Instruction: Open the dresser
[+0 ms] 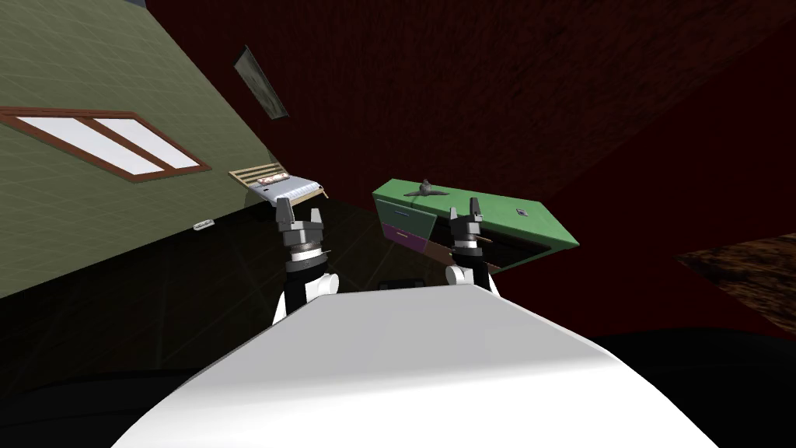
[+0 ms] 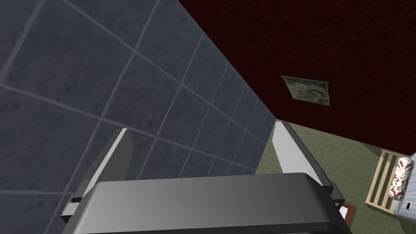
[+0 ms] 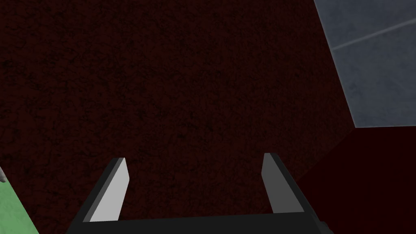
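Observation:
A green dresser (image 1: 505, 215) stands against the dark red wall, ahead and to the right in the head view. Its front shows a green drawer (image 1: 403, 215) over a purple one (image 1: 404, 236). A small grey object (image 1: 425, 187) and a small dark object (image 1: 522, 211) rest on its top. My right gripper (image 1: 464, 211) is raised in front of the dresser, open and empty, a corner of green (image 3: 12, 211) beside its fingers. My left gripper (image 1: 299, 208) is raised further left, open and empty (image 2: 199, 140).
A bed (image 1: 284, 185) with a slatted headboard stands against the green wall at the left, and its headboard (image 2: 384, 180) lies beyond the left gripper. A window (image 1: 109, 144) is on that wall, a picture frame (image 1: 262, 82) on the red wall. The floor is dark.

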`<state>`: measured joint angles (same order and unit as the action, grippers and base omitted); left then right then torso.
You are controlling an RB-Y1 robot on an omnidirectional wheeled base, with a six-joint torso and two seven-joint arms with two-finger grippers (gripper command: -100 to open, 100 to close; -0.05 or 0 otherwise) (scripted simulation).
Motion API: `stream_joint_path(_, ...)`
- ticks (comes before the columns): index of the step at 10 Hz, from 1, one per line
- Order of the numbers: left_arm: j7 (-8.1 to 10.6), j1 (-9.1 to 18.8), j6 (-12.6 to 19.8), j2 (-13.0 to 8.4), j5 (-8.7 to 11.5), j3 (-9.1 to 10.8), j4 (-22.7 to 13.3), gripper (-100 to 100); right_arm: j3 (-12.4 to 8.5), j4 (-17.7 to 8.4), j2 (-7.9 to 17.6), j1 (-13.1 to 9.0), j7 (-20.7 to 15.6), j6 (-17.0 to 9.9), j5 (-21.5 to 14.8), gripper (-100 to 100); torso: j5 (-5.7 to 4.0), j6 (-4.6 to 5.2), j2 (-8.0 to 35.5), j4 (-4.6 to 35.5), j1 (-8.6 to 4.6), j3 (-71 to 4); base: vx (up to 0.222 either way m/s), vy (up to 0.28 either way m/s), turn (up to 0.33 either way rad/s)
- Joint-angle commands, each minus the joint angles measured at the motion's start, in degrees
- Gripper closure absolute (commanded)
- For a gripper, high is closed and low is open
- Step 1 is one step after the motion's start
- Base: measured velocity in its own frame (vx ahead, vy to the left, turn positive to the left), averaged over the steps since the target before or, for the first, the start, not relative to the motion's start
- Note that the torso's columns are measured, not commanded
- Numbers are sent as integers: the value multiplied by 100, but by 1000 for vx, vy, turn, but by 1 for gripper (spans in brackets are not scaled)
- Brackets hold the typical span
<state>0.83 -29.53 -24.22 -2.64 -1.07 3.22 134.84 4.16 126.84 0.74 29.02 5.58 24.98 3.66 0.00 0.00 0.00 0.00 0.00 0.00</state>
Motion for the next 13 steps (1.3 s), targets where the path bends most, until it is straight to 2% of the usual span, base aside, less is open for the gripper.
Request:
stream_joint_path(1,0,0,0,0,0,0,0,0,0,0,0,0,0,0,0,0,0,0,232,235,0,-467,0,0,0)
stream_joint_path(9,0,0,-1,0,0,0,2,0,0,2,0,0,0,1,0,0,0,0,3539,3537,0,-7073,0,0,0)
stream_joint_path(10,0,0,-1,0,0,0,2,0,1,-22,196,-7,-94,-15,-45,-100,0,0,3962,3960,0,-7919,20,22,-35)
stream_joint_path(11,0,-1,0,0,0,0,0,0,2,-47,327,-14,-191,-31,-91,-100,1,1,4151,4148,6,-8316,36,45,-64)
stream_joint_path(13,0,-1,0,1,0,-1,-1,0,3,-125,562,-36,-474,-78,-228,-100,4,0,4211,4218,13,-8458,63,69,-69)
